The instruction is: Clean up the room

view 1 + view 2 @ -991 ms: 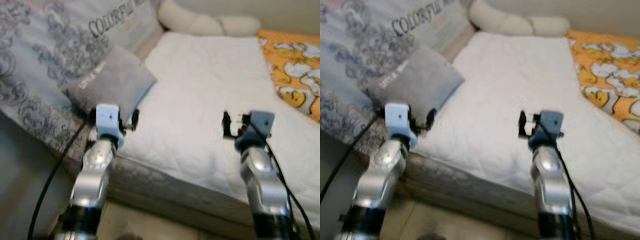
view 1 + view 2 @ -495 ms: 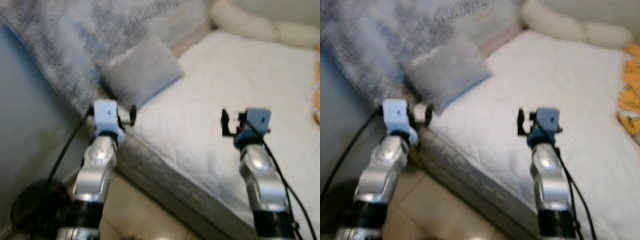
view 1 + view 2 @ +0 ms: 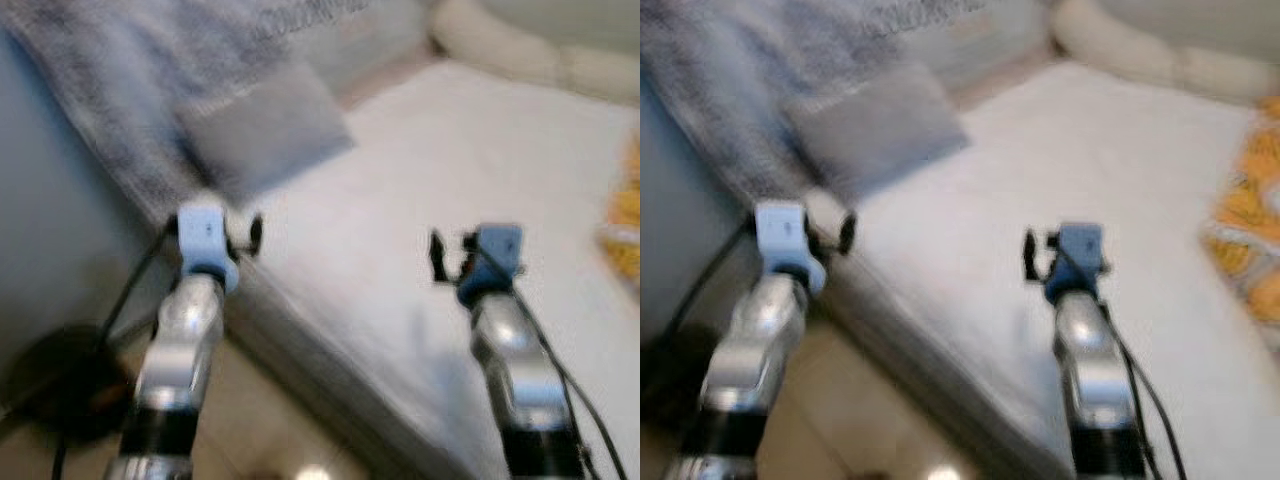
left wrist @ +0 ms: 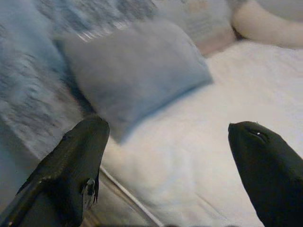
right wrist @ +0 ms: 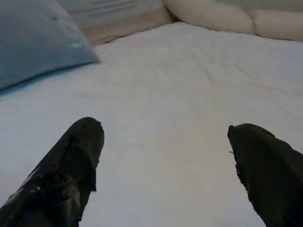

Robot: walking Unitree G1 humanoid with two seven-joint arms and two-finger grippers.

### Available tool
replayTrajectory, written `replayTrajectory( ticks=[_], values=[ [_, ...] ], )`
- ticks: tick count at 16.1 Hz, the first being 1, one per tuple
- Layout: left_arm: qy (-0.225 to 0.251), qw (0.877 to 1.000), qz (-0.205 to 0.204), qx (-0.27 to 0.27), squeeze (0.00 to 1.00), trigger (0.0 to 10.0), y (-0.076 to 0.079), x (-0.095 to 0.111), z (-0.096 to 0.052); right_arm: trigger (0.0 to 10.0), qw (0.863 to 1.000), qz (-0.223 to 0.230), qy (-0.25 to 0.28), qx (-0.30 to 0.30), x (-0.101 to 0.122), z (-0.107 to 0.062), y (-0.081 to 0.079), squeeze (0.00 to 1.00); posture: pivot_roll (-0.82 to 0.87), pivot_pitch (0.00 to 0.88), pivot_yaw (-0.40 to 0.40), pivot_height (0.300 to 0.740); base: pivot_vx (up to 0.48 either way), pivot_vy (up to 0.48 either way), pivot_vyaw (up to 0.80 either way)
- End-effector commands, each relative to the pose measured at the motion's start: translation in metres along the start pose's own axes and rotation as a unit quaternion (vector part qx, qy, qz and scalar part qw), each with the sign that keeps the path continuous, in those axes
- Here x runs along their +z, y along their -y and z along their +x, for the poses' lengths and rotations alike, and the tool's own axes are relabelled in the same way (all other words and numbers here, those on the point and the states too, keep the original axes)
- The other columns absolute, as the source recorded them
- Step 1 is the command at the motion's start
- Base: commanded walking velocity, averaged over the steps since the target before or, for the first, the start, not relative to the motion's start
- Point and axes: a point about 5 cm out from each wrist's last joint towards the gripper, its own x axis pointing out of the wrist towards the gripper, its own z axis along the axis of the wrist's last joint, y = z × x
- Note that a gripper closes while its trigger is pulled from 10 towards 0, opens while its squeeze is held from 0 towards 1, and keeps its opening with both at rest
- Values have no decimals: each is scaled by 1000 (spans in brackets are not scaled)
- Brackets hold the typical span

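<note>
Two grippers raised over bed edge, views blurred. White mattress (image 3: 420, 230) fills most of scene; nothing resting on its middle. Patterned grey blanket (image 3: 120, 90) draped along robot's left side of bed. Cream bolster (image 3: 1140, 55) across far end. Orange patterned cover (image 3: 1245, 240) at right edge. Grey pillow (image 4: 137, 75) lies against blanket, partly on mattress. Left gripper (image 4: 165, 161) fingers spread wide, empty, near pillow. Right gripper (image 5: 165, 161) spread wide, empty, above bare mattress.

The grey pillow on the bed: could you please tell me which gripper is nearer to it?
Left. The left gripper hovers just below the grey pillow at the bed's edge; the right gripper is farther off, over the white mattress.
</note>
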Motion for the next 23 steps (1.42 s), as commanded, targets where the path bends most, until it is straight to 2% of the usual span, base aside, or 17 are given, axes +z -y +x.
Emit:
replayTrajectory(
  ticks=[1,4,12,17,23],
  values=[
    [8,1000,3,-13,988,10000,5,3,0,10000,1000,-3,5,-10,5,0,6,1000,-1,0,24,740,0,-349,-800],
    [8,1000,10,-22,984,10000,8,4,0,10000,1000,-1,2,-5,4,-2,3,1000,1,0,26,740,0,-330,-800],
    [10,999,24,-23,988,10000,4,4,0,10000,1000,-11,3,8,7,-3,-1,1000,1,0,24,740,0,0,-800],
    [11,1000,21,-15,992,10000,4,5,2,10000,999,-14,28,23,14,-1,-4,1000,-1,0,31,740,0,-254,0],
    [14,1000,21,-13,992,10000,4,7,5,10000,999,-25,19,15,13,1,-2,1000,3,0,29,740,0,-471,0]
  ],
)
